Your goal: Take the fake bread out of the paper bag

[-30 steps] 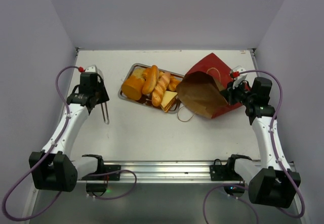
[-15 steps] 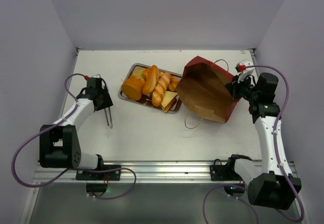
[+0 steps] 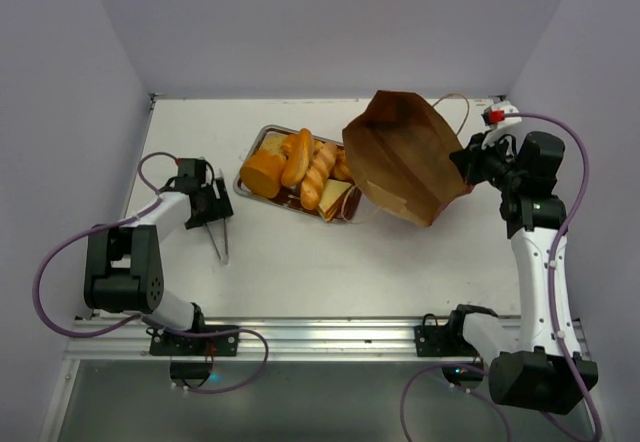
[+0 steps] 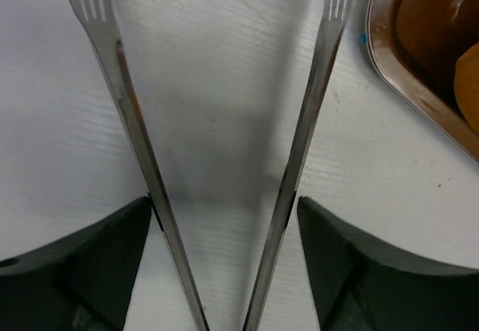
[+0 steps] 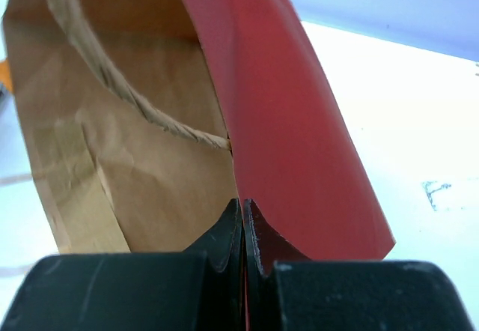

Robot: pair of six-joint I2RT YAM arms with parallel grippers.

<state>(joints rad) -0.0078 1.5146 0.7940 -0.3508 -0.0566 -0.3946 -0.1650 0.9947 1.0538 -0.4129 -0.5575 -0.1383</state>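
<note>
The bread (image 3: 303,170) lay heaped in the tray (image 4: 404,76), and none showed in the brown inside of the bag (image 3: 405,157), though its depths were not all in view. The bag hung just right of the tray, raised off the worktop (image 3: 320,272) and tipped so that its mouth faced the tray and its lower lip overlapped the tray's right end. The right arm (image 3: 528,237) held it from the side away from the tray, its jaws pressed together on the red wall. Left of the tray the left arm (image 3: 165,209) sat low, its jaws spread wide with the tongs (image 3: 219,237) braced between them. Each tong arm lay against a finger (image 4: 82,263), and the open tips were near the tray's left rim. The bread looked hard, glossy and light, so it would probably slip under metal tips. A long roll seemed best taken across its middle, the round loaf at its widest, a flat slice by its edges. The bag looked thin and easily creased, so a pinch on its wall suited it.
</note>
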